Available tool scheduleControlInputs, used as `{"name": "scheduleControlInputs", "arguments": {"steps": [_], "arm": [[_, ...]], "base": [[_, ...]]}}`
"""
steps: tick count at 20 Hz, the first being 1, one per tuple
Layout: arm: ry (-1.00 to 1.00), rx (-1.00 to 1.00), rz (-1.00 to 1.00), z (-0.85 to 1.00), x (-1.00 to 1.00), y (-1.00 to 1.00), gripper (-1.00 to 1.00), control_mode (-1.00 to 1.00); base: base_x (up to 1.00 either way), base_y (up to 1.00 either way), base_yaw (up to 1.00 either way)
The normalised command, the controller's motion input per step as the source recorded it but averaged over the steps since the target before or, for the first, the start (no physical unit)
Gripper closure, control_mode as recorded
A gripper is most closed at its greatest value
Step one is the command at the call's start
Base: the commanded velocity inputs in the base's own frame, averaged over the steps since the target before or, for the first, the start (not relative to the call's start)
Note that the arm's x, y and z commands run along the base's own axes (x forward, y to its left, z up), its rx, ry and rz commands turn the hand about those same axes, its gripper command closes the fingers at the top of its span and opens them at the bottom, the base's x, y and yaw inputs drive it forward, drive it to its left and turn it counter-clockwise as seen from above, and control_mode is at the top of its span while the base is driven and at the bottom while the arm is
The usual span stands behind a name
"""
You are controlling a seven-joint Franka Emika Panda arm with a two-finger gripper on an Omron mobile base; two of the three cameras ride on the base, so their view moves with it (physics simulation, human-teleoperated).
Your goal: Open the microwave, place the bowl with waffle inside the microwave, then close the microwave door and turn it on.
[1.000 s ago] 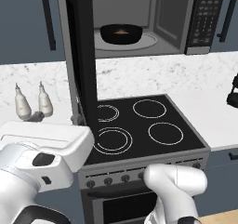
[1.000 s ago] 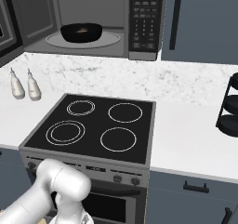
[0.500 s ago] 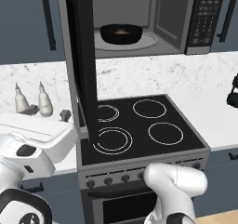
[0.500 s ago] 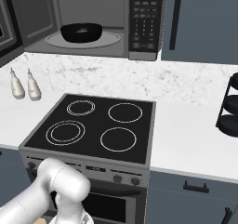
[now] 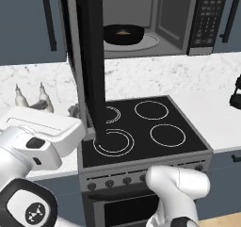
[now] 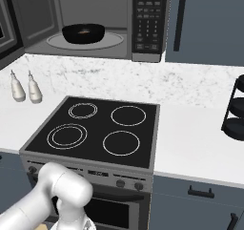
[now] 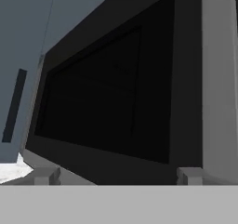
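**Bowl on the turntable, door swung wide**

I see the microwave (image 6: 95, 21) across the top of the right base view, its keypad (image 6: 148, 19) on the right of the box. The bowl (image 6: 83, 32) sits on the round glass turntable (image 6: 86, 40) in the grey cavity, and a bit of golden waffle (image 6: 85, 32) shows over its rim. In the left base view the same bowl (image 5: 123, 34) is at upper centre, resting on the turntable.

The door (image 5: 92, 66) stands open. In the left base view it comes toward me edge-on, a tall dark slab running from the top of the frame down over the left rings of the stove (image 5: 141, 127). In the right base view I catch only a sliver of it at the upper left edge (image 6: 7, 28).

In the hand view the door (image 7: 116, 93) is close in front, with its black window inside the dark-grey frame. The gripper (image 7: 116, 176) is spread wide, one fingertip (image 7: 44, 175) at lower left and the other at lower right, with nothing between them. I cannot tell whether the tips touch the door.

Two white bottles (image 6: 25, 87) stand side by side on the counter (image 6: 190, 133) left of the stove
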Motion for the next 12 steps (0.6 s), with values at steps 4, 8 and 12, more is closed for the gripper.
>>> {"name": "scheduleControlInputs", "arguments": {"steps": [4, 8, 12], "arm": [[-0.02, 0.00, 0.00, 0.00, 0.02, -0.54, -1.00, -1.00], [0.00, 0.01, 0.00, 0.00, 0.00, -0.76, -1.00, -1.00], [0.00, 0.01, 0.00, 0.00, 0.01, -0.77, -1.00, -1.00]], "base": [[0.00, 0.00, 0.00], [0.00, 0.00, 0.00], [0.00, 0.00, 0.00]]}}
